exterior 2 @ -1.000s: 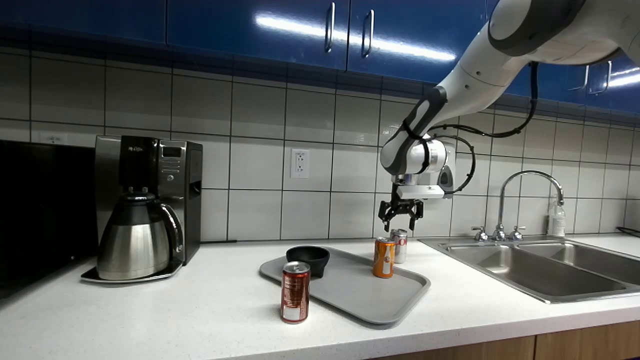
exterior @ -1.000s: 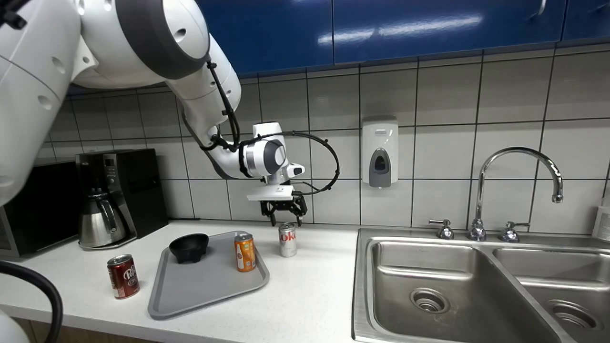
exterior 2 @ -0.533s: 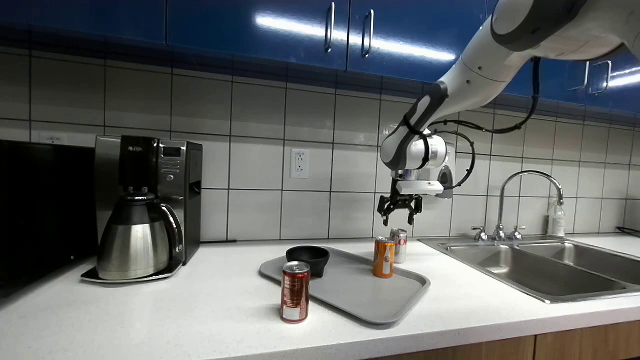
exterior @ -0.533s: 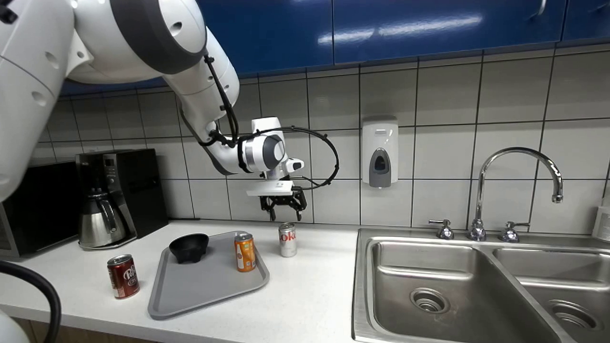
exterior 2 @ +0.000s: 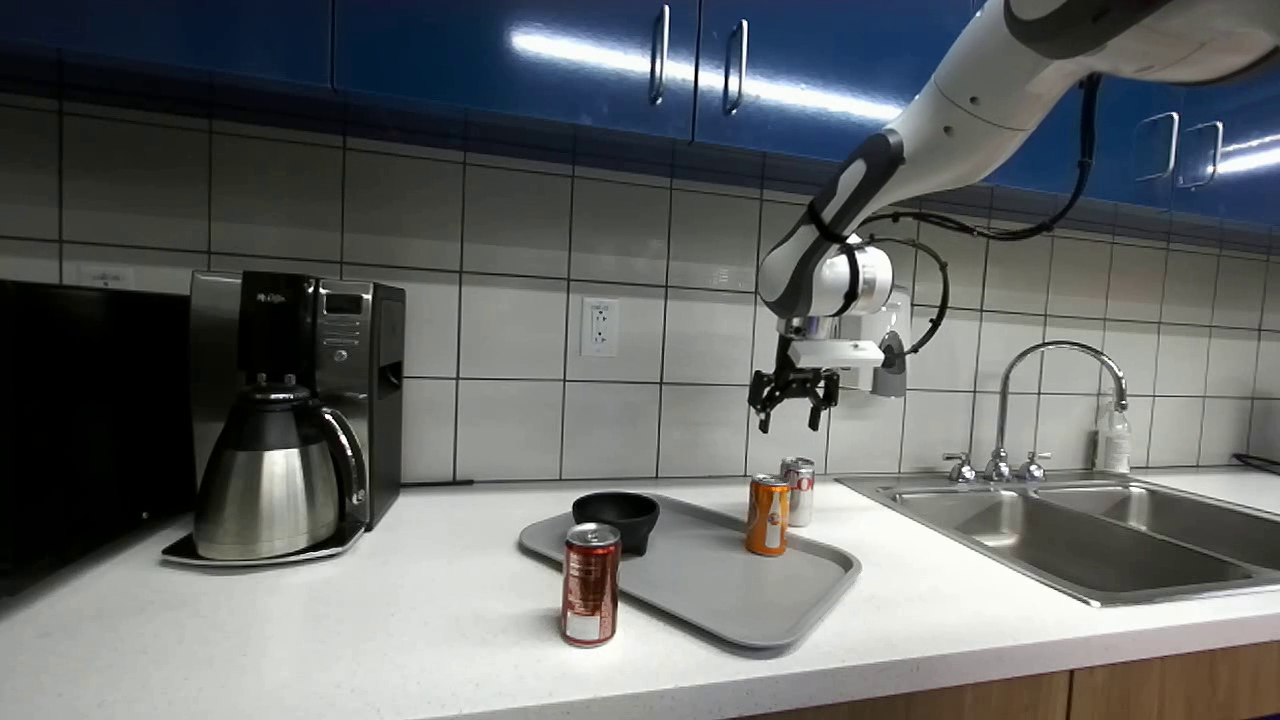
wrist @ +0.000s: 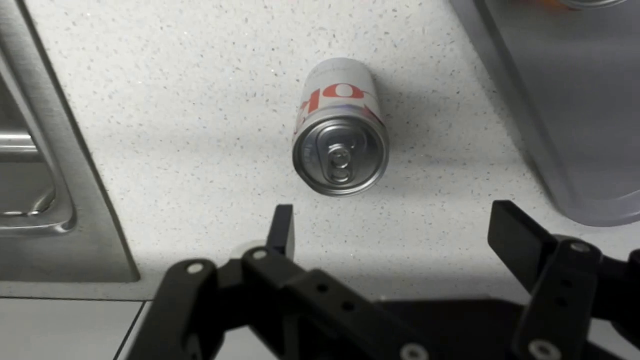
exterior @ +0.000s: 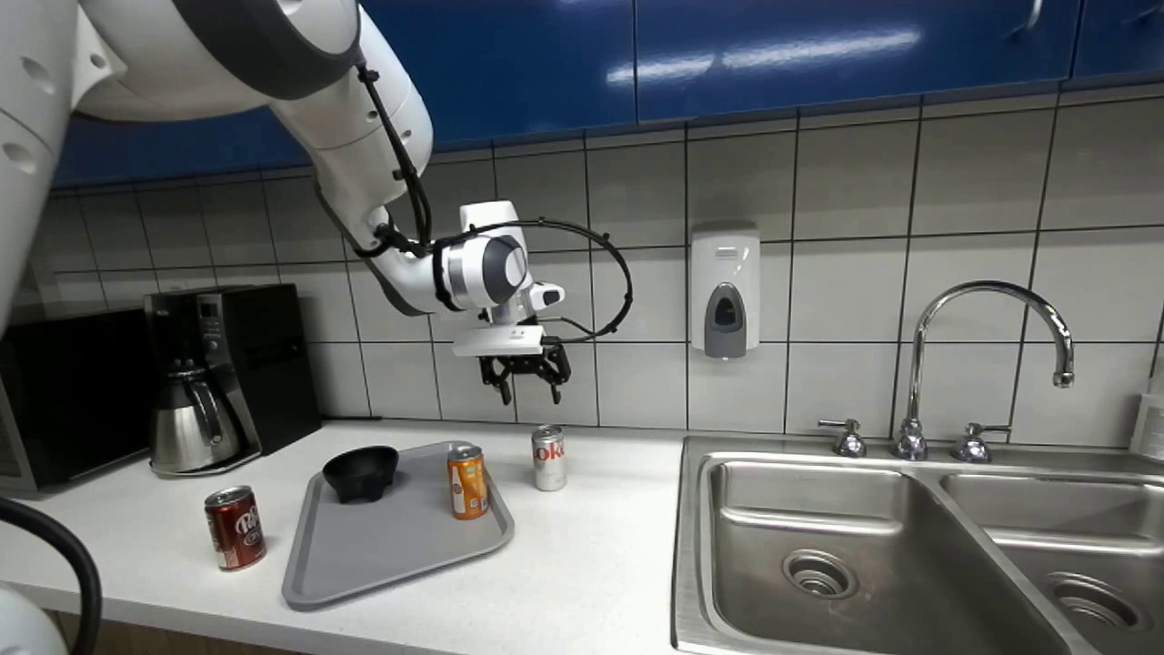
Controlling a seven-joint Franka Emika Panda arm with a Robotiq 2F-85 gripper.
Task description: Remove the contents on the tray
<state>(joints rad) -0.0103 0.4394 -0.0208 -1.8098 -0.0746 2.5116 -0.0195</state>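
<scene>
The grey tray lies on the counter and also shows in the wrist view. The orange can stands upright on it; only its edge shows in the wrist view. The silver-white can stands on the counter beside the tray and shows in the wrist view. The dark red can stands on the counter at the tray's opposite side, outside the wrist view. My gripper is open and empty, above the silver-white can and apart from it; it also shows in the wrist view.
A black bowl stands on the tray. The steel sink with its faucet lies beyond the silver-white can. A coffee maker and a black box-shaped appliance stand at the other end. A soap dispenser hangs on the wall.
My gripper has risen away from the silver-white can and shifted slightly toward the tray side. It stays open. The cans, bowl and tray have not moved.
</scene>
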